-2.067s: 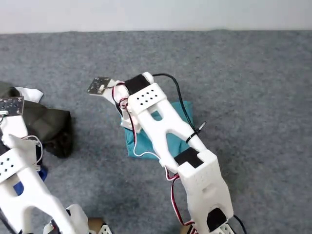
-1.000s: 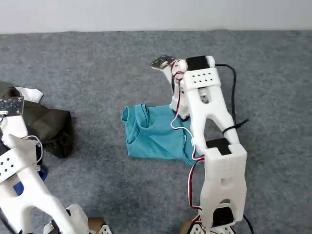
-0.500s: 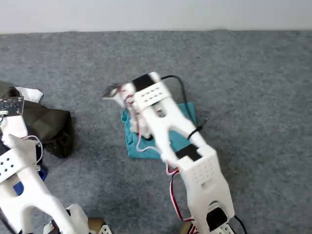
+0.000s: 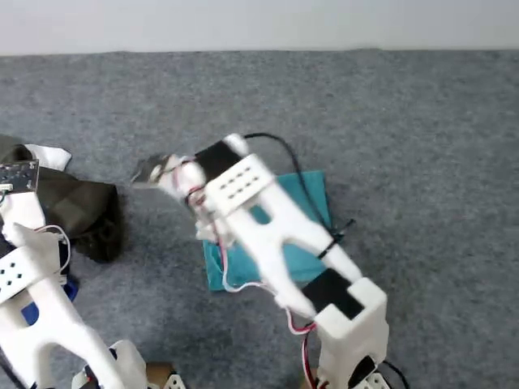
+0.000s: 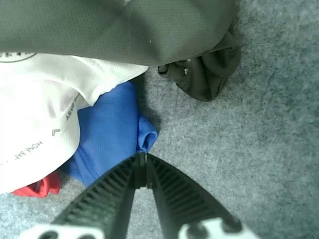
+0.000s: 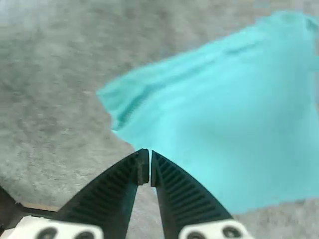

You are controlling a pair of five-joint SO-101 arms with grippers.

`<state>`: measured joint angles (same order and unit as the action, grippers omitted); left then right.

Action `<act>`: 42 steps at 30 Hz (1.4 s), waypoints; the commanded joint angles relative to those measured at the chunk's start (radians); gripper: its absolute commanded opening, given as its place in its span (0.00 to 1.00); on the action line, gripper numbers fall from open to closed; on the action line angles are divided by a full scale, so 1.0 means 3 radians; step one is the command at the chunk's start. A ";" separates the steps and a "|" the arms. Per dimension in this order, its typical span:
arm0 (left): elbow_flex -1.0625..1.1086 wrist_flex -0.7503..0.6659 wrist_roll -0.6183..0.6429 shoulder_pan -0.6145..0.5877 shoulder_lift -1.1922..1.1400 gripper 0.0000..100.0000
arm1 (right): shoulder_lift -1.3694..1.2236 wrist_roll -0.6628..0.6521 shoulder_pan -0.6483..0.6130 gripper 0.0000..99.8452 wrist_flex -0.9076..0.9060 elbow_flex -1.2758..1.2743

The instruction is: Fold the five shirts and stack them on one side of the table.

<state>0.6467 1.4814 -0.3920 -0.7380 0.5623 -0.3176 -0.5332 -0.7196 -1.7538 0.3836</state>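
Observation:
A teal shirt [image 4: 304, 243] lies folded flat on the grey carpeted table [image 4: 422, 146], near the middle. My right arm [image 4: 243, 190] stretches across it toward its left edge. In the right wrist view my right gripper [image 6: 145, 169] is shut, its tips just over the teal shirt [image 6: 224, 114] near one edge, with nothing seen between them. At the left lies a heap with a dark olive shirt [image 4: 77, 207], [image 5: 124, 30], a white shirt [image 5: 35, 109], a blue shirt [image 5: 109, 134] and a bit of red shirt [image 5: 35, 188]. My left gripper [image 5: 142, 172] is shut and hangs over bare carpet beside the blue shirt.
My left arm [image 4: 28, 284] stands at the front left beside the heap. Bare carpet runs along the whole right side and the back of the table. A pale wall [image 4: 259, 24] borders the far edge.
The right arm swung right to the shirt's far right corner, then back left across it. The teal shirt's front left corner now sits nearer the front. The left arm has kept still.

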 commanded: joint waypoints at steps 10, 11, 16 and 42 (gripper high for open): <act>-0.0095 0.0005 0.0000 0.0015 0.0102 0.01 | -0.0284 0.0026 0.0309 0.01 0.0253 -0.0005; -0.0095 0.0005 0.0000 0.0015 0.0102 0.01 | -0.0345 0.0026 0.0309 0.01 0.0330 -0.0005; -0.0095 0.0020 0.0000 0.0015 0.0102 0.01 | -0.0570 0.0020 0.0315 0.01 0.0775 0.0005; -0.0084 0.0010 0.0000 0.0020 0.0087 0.01 | -0.0872 0.0041 0.0222 0.19 0.1910 0.0332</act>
<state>0.6467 1.4814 -0.3920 -0.7380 0.5623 -0.5769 -0.5301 -0.6460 -1.2152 0.4312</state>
